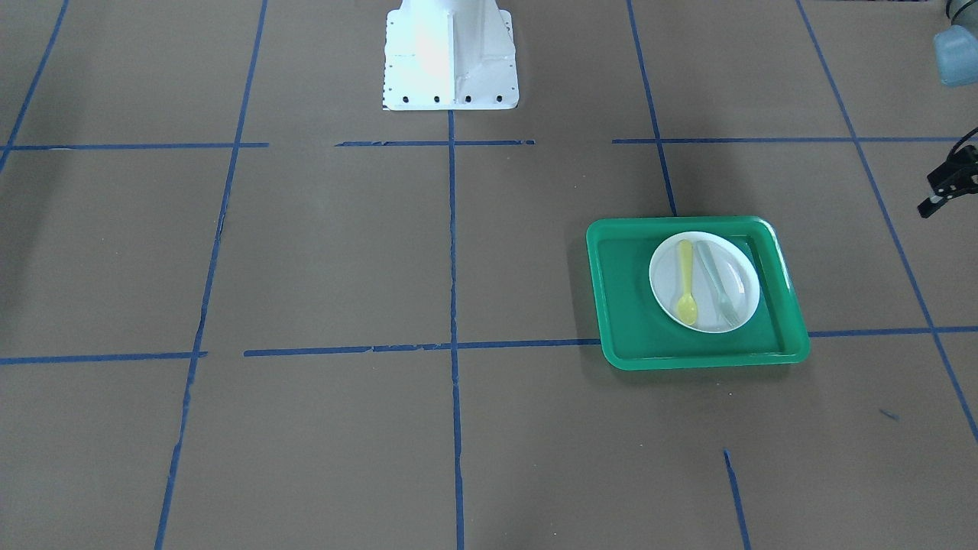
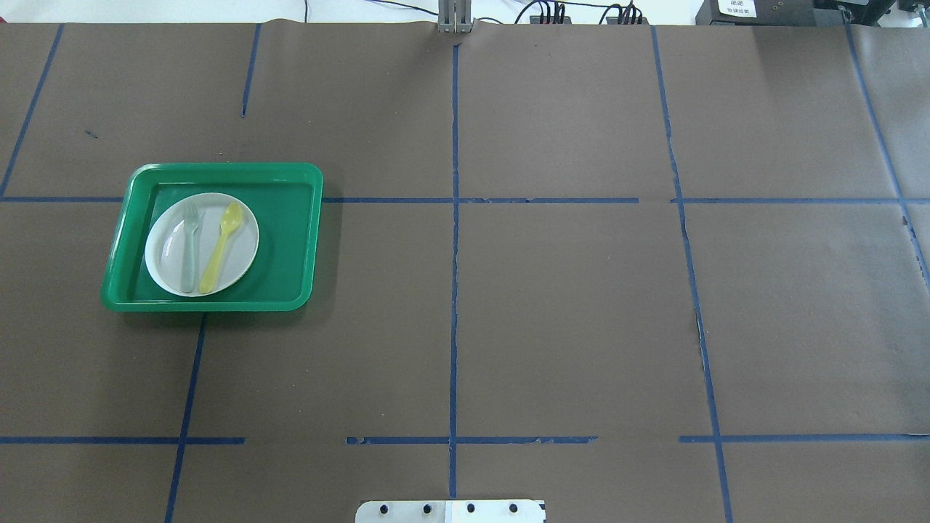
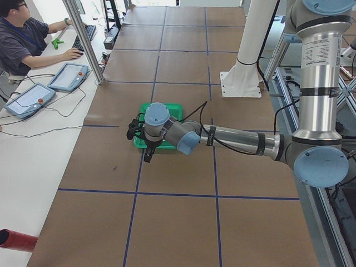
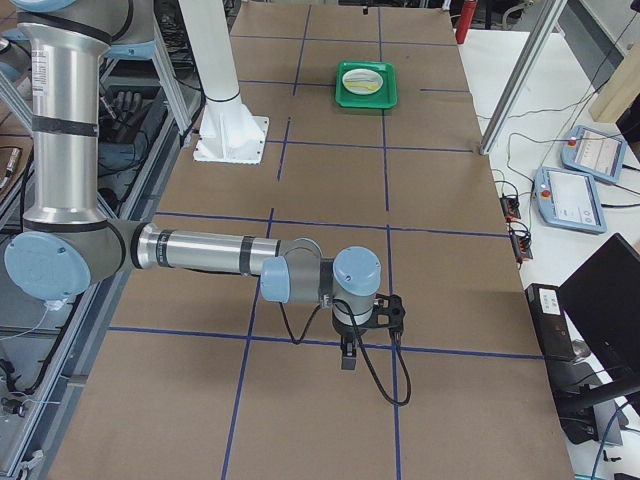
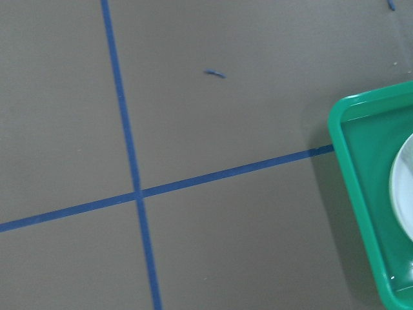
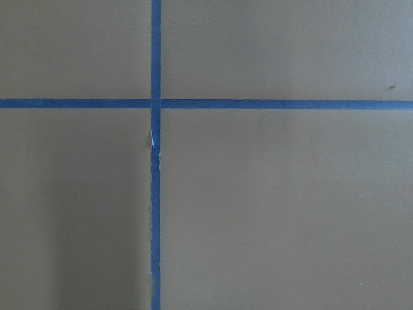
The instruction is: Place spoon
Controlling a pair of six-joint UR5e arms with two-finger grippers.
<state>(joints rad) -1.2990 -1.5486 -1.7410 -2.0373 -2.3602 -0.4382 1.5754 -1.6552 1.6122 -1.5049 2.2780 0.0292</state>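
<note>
Brown table [image 2: 508,327] bears green tray [image 2: 218,168], plate [image 2: 243,247], spoon [image 2: 221,247] beside fork [image 2: 190,247].

yellow spoon [image 2: 220,248]: one
pale grey-green fork [image 2: 190,247]: one
white plate [image 2: 244,243]: one
green tray [image 2: 290,240]: one

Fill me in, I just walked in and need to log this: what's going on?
Nothing is being handled right now. The yellow spoon lies on the white plate beside the fork, inside the green tray. The left pincer hangs off to the tray's side. The right pincer is far away over the table.
</note>
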